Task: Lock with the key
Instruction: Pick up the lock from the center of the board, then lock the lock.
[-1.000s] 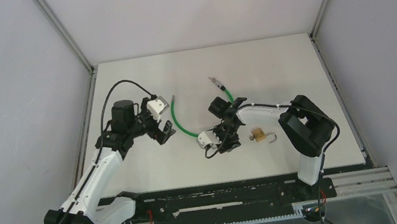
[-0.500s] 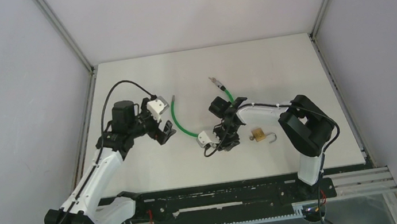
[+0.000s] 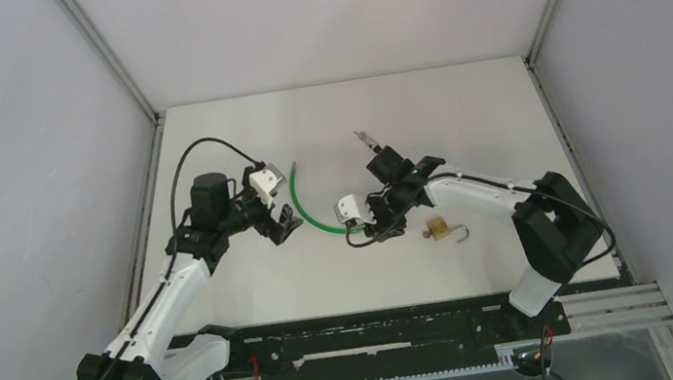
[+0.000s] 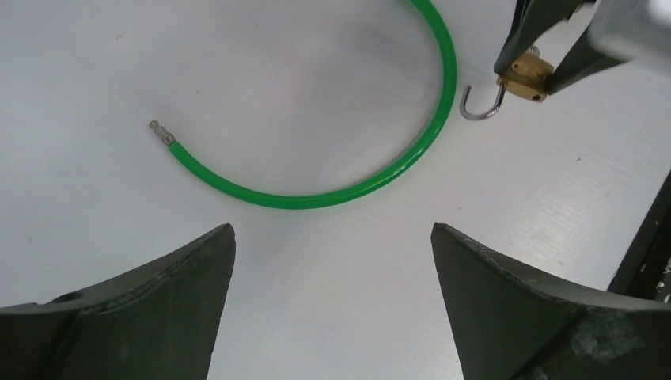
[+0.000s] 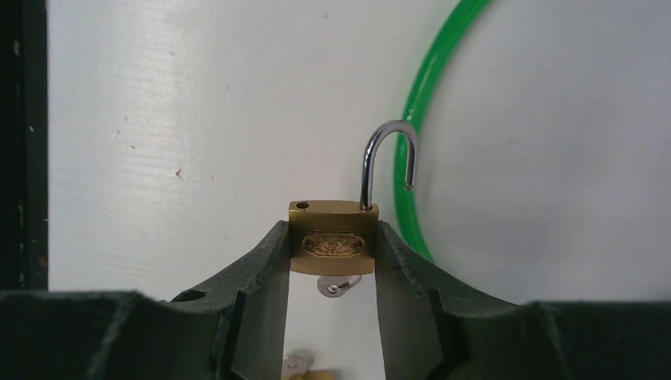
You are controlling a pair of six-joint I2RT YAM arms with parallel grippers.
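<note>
1. Padlock was near the middle of the bench, toward its near edge. It was clenched by its brass sides in the right pincer. I could not tell whether it rested on the bench or hung just above it.
2. That side grip probably served to leave two parts free to work: the open shackle, pointing left, and what looked like the key at the lock's base.
3. Just right of that pincer lay a second brass padlock with an open shackle.
4. The left pincer, released wide and empty, hovered left of the lock, likely placed to handle the green cable.
5. The cable curved from beside the shackle away toward the far side, both ends lying free.
6. The bench was plain white, enclosed by pale grey walls left, right and far.
</note>
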